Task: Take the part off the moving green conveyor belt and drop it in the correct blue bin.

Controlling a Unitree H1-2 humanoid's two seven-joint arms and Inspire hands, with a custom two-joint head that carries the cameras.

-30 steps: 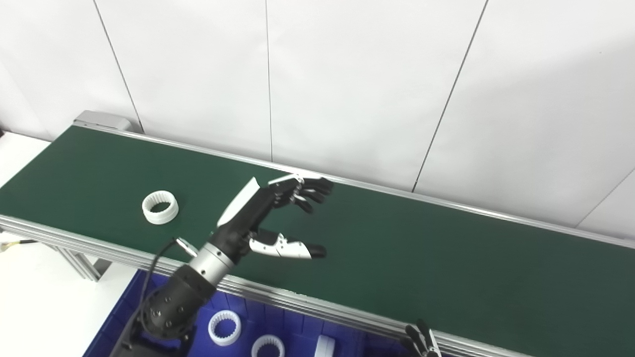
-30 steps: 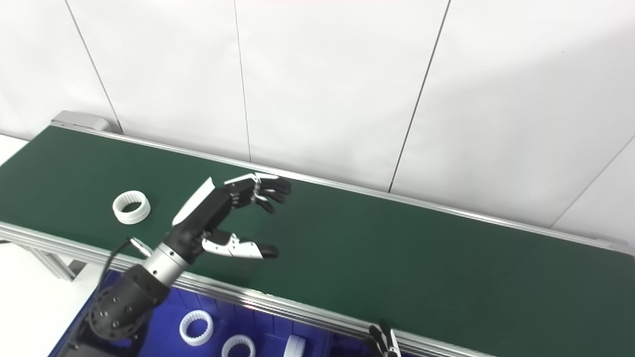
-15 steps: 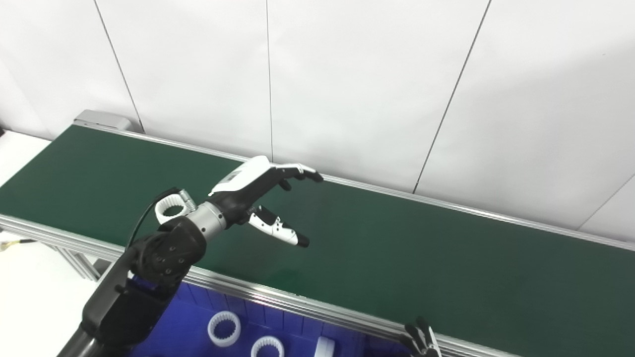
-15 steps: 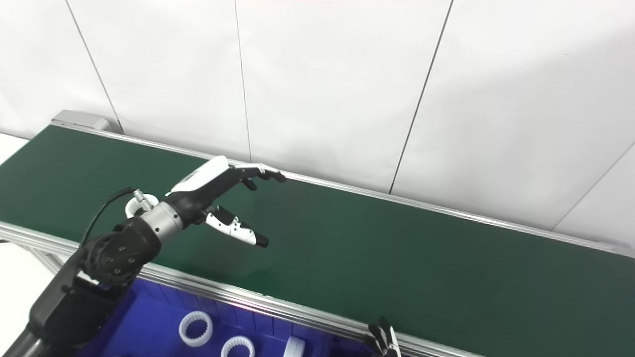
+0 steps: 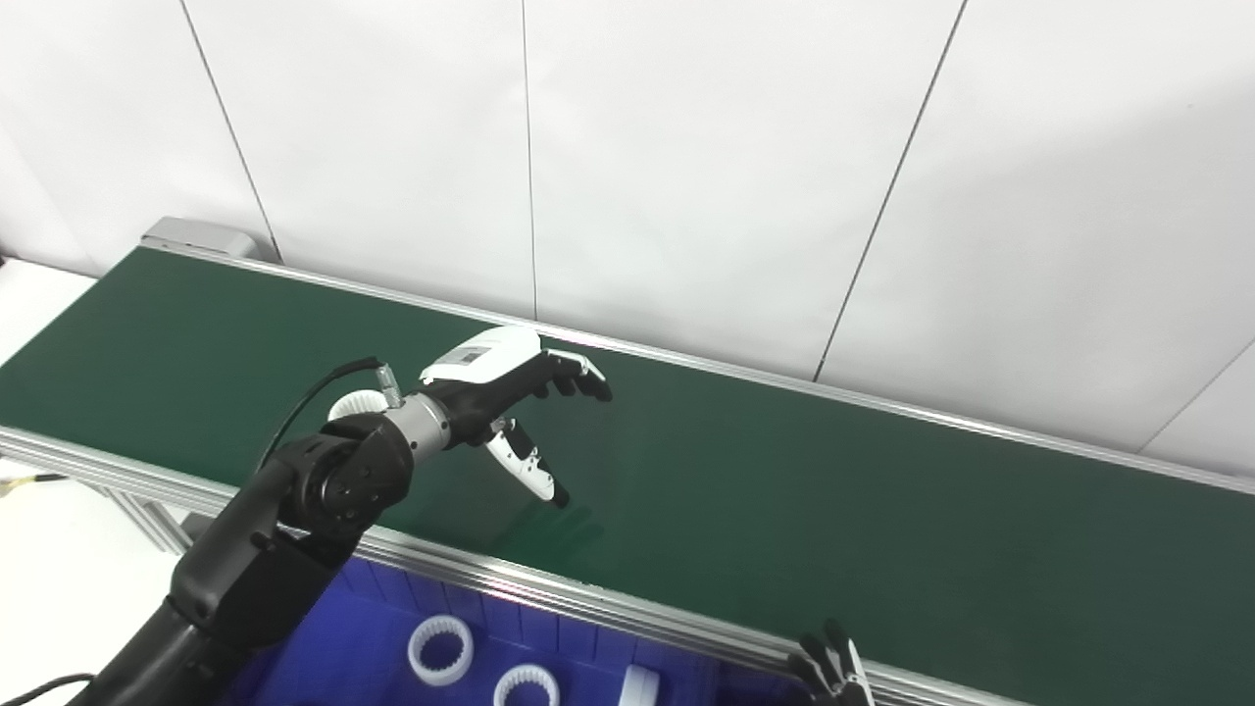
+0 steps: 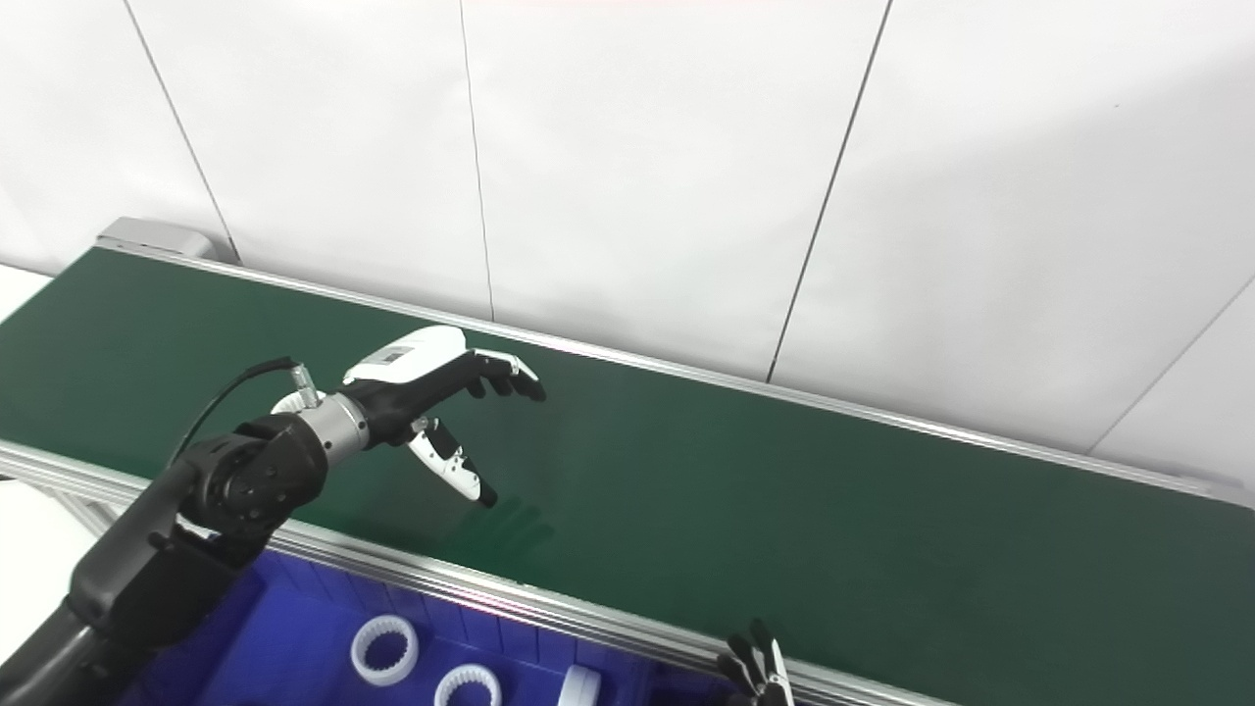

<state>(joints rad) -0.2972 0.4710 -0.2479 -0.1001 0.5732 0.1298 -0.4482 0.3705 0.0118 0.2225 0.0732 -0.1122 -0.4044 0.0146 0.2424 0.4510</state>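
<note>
A white toothed ring (image 5: 359,403) lies on the green conveyor belt (image 5: 804,490), mostly hidden behind my left wrist. My left hand (image 5: 510,392) hovers over the belt just right of the ring, palm down, open, fingers and thumb spread with nothing between them. The thumb tip points down close to the belt surface. A blue bin (image 5: 363,647) sits below the belt's front rail and holds several white rings (image 5: 439,648). Only the dark fingertips of my right hand (image 5: 831,669) show at the bottom edge, spread apart.
An aluminium rail (image 5: 608,603) runs along the belt's front edge, another along the back by the white wall. The belt's grey end housing (image 5: 196,236) is at the far left. A white tabletop (image 5: 49,579) lies left of the bin.
The ring has travelled right along the belt and now sits behind my left wrist. My left arm reached farther over the belt; the hand turned palm down and lowered toward the surface.
</note>
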